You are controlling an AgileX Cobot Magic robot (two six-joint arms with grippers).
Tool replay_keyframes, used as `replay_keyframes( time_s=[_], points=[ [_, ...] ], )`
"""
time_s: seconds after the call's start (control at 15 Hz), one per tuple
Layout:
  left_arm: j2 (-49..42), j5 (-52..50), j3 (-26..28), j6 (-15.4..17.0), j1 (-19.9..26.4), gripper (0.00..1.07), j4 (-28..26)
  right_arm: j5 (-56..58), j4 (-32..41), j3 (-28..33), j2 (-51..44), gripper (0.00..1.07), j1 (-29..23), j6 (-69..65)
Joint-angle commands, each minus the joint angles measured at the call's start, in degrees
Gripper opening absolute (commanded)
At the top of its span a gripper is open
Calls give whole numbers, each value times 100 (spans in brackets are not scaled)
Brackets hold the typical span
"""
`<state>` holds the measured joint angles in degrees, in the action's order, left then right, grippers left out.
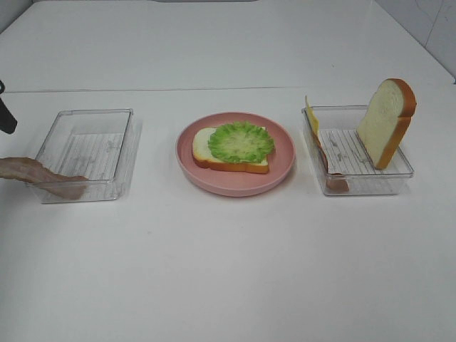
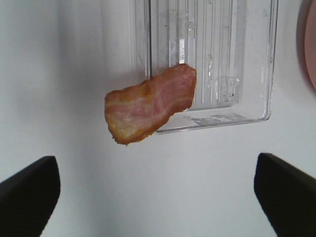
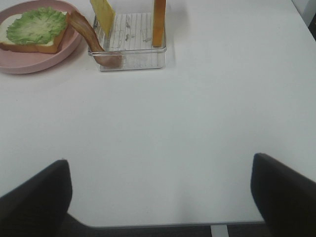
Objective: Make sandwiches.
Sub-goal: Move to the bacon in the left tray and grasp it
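Note:
On the round pink plate point(image 1: 235, 182) lies a white bread slice point(image 1: 203, 146) topped with ruffled green lettuce point(image 1: 241, 141). A brownish-pink bacon strip point(image 2: 150, 103) hangs over the front corner of the left clear tray point(image 2: 247, 74), half on the table. My left gripper point(image 2: 155, 170) hovers open short of it, apart from the strip. The right tray point(image 1: 370, 182) holds an upright bread slice point(image 1: 386, 121), yellow cheese point(image 1: 311, 114) and a brown strip point(image 1: 333, 178) against its left wall. My right gripper point(image 3: 159, 165) stands open over bare table, far from that tray point(image 3: 131, 59).
A dark piece of the left arm point(image 1: 6, 117) shows at the left edge of the high view. The table's near edge point(image 3: 148, 226) runs just under the right gripper. White tabletop stretches in front of the plate and both trays.

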<state>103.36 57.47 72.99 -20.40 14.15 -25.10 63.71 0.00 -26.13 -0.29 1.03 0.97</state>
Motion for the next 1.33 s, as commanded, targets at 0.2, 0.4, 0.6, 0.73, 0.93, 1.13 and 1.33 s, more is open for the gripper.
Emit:
replay_keyframes(
  time_s=[0.2,0.4,0.6,0.73,0.93,1.13,1.33],
  points=[
    [390,-269,-34,-264,0,100,-424,-46,34,17,-120,96,23,11],
    [705,-550,-34,-401,-235,100,-424,-46,34,17,-120,96,23,11],
    [922,-848,-34,-401,-367,100,-487,-46,34,17,-120,96,23,11],
    [1008,-888,-34,-390,-401,100,-481,-46,34,17,-120,96,23,11],
    [1157,-894,-34,-372,-401,100,-493,-46,34,17,-120,96,23,11],
    [1157,-963,-34,-372,-401,100,-481,-46,34,17,-120,96,23,11],
    [1157,-997,-34,-372,-401,87,-481,-46,34,17,-120,96,23,11]
  ],
)
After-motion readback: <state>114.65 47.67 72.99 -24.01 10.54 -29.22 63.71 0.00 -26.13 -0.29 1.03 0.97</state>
